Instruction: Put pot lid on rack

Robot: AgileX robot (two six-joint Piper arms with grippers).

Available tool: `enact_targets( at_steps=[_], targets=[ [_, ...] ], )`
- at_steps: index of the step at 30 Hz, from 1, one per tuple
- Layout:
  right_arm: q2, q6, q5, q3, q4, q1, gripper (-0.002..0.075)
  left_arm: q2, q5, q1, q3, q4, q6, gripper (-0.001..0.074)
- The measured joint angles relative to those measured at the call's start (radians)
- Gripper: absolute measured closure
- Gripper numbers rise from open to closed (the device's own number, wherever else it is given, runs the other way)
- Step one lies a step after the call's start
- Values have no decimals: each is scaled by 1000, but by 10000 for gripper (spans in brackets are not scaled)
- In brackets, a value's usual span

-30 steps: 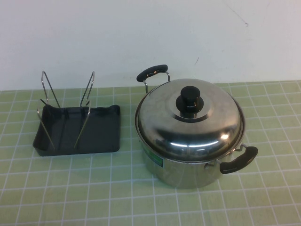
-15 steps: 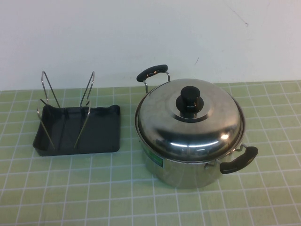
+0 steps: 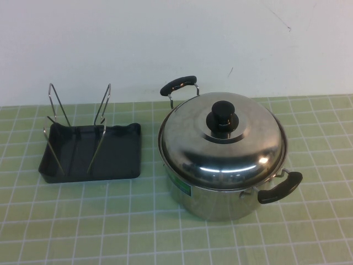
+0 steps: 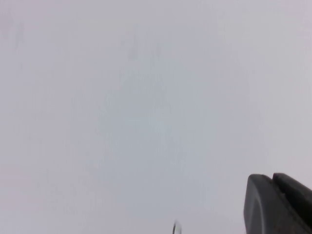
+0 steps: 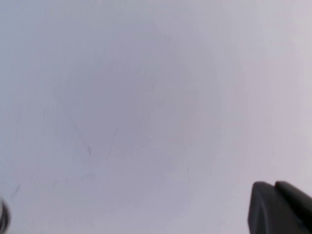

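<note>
The pot lid [image 3: 220, 141], domed shiny steel with a black knob [image 3: 222, 113], sits closed on the steel pot [image 3: 212, 201] at the right of the table. The rack [image 3: 91, 149], two wire loops rising from a dark shallow tray, stands to the pot's left, apart from it. Neither arm shows in the high view. A dark part of my left gripper [image 4: 278, 207] shows in the left wrist view against a blank white wall. A dark part of my right gripper [image 5: 280, 209] shows the same way in the right wrist view. Neither is near the lid.
The pot has two black handles, one at the back left [image 3: 178, 84] and one at the front right [image 3: 280, 187]. The table has a green tiled cover [image 3: 110, 221]. A white wall [image 3: 138, 44] rises close behind the rack and the pot.
</note>
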Motion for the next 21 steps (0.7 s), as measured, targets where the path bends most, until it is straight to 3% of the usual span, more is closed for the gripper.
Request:
enact_targets(
  at_steps=[6,13,16,21],
  targets=[
    [0,17,-264,0,33,0,727,-2,-178,0,0,-8,-100,737],
    [-2,25,-505,0,61,0,727,-2,-221,0,0,-15,-62,737],
    [-2,25,-428,-18,53,0,727,-2,-218,0,0,-19,-61,737],
    [0,25,-58,-202,-24,0,727,-2,-26,0,-45,82,-61,737]
  ],
)
